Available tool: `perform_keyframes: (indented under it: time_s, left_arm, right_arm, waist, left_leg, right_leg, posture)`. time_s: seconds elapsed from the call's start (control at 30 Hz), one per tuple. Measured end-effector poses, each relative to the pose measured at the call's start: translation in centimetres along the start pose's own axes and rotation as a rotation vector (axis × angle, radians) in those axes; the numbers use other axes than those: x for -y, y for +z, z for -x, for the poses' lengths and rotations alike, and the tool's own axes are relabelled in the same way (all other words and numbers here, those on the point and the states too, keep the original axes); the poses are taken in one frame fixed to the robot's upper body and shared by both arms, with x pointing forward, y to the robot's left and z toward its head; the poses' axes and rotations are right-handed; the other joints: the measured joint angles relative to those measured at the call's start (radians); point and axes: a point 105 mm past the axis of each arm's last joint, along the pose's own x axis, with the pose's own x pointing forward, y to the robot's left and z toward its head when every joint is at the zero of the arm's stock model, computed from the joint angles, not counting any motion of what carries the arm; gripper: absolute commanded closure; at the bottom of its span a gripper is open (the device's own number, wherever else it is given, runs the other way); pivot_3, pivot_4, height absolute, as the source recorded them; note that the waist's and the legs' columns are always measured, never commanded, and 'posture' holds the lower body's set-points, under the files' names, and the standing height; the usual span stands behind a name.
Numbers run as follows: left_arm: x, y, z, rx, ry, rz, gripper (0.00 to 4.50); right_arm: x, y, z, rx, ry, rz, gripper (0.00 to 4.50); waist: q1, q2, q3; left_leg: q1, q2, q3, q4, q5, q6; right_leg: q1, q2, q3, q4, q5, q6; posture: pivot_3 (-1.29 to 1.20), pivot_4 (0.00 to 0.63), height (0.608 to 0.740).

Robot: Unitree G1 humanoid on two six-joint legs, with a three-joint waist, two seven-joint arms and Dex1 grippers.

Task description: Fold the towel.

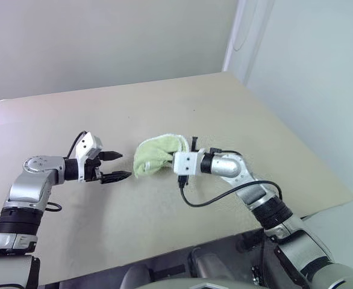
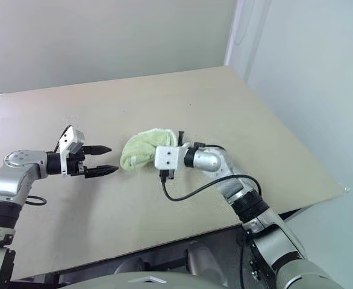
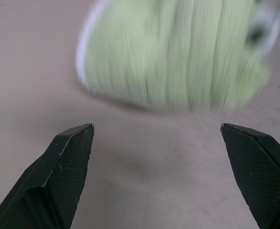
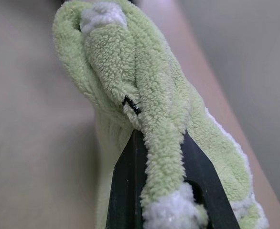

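Towel (image 1: 155, 155) hangs bunched from right gripper (image 4: 161, 157), jaws pinched on a thick fold, above the tabletop (image 1: 237, 114). Left gripper (image 1: 117, 166), jaws wide and empty, points at its free end, just beside.

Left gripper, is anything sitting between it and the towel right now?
Nothing visible. The left gripper is open and points at the towel across a bare stretch of the table. In the left wrist view only tabletop lies between its fingertips and the cloth. The right gripper is shut on the towel's far side.
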Motion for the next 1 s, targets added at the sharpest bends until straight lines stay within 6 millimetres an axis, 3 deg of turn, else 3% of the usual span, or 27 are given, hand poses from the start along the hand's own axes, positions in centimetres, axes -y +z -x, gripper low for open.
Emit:
perform_keyframes:
  time_s: [0.1, 0.3, 0.43, 0.53, 0.63, 0.77, 0.9, 1.0]
  left_arm:
    - [-0.1, 0.1, -0.3, 0.009, -0.003, 0.005, 0.0]
    - [-0.4, 0.0, -0.7, 0.011, -0.002, 0.015, 0.0]
    - [-0.3, -0.1, -1.4, 0.007, -0.019, 0.018, 0.0]
    - [-0.3, -0.2, -1.7, 0.009, -0.022, 0.013, 0.0]
    - [-0.2, 0.3, -2.2, 0.022, -0.034, -0.004, 0.0]
    - [-0.2, 0.3, -2.3, 0.02, -0.034, -0.01, 0.0]
    - [-0.1, 0.3, -2.3, 0.019, -0.036, -0.009, 0.0]
    - [-0.1, 0.2, -2.2, 0.018, -0.037, -0.009, 0.0]
  right_arm:
    - [2.2, 0.0, 1.4, -0.003, -0.079, -0.064, 4.47]
    - [8.2, -2.6, 6.1, -0.151, -0.31, -0.027, 4.47]
    - [13.9, -7.5, 13.2, -0.429, -0.574, 0.048, 4.47]
    - [15.8, -9.1, 17.1, -0.545, -0.694, 0.106, 4.47]
    - [14.6, -10.6, 17.9, -0.607, -0.688, 0.16, 4.47]
    - [8.6, -14.4, 16.6, -0.658, -0.569, 0.072, 4.47]
    - [3.0, -16.0, 13.6, -0.645, -0.471, -0.05, 4.47]
    - [2.2, -16.4, 13.5, -0.668, -0.454, -0.087, 4.47]
  waist:
    - [0.002, 0.0, 0.0]
    - [0.0, 0.0, 0.0]
    - [0.005, 0.0, 0.0]
    - [-0.001, 0.0, 0.0]
    - [-0.007, 0.0, 0.0]
    - [-0.004, 0.0, 0.0]
    - [-0.005, 0.001, 0.0]
    - [-0.002, 0.0, 0.0]
  left_leg:
    - [0.0, 0.0, 0.0, 0.0, 0.0, 0.0]
    - [0.0, -0.001, 0.0, 0.001, 0.0, 0.0]
    - [0.0, -0.002, 0.001, 0.001, 0.0, 0.0]
    - [0.0, -0.002, 0.001, -0.001, 0.0, 0.0]
    - [0.0, -0.001, 0.002, -0.002, 0.0, 0.001]
    - [0.0, -0.001, 0.002, -0.001, 0.0, 0.001]
    - [0.001, -0.001, 0.003, 0.001, 0.0, 0.0]
    - [0.001, -0.001, 0.003, 0.002, 0.0, 0.0]
  right_leg:
    - [0.0, 0.0, 0.0, 0.0, 0.0, 0.0]
    - [0.001, 0.0, 0.0, 0.0, 0.0, 0.0]
    - [0.001, -0.002, 0.001, -0.001, -0.001, -0.003]
    - [0.001, -0.001, 0.001, -0.001, -0.001, -0.003]
    - [0.001, 0.0, 0.003, 0.0, -0.001, -0.002]
    - [0.003, 0.001, 0.003, 0.0, -0.003, -0.001]
    - [0.003, 0.0, 0.004, 0.0, -0.002, 0.0]
    - [0.003, 0.0, 0.004, 0.0, -0.002, 0.0]
  posture:
    - [0.0, 0.0, 0.74]
    - [0.0, 0.0, 0.74]
    - [0.0, 0.0, 0.74]
    - [0.0, 0.0, 0.74]
    - [0.0, 0.0, 0.74]
    - [0.0, 0.0, 0.74]
    - [0.0, 0.0, 0.74]
    - [0.0, 0.0, 0.74]
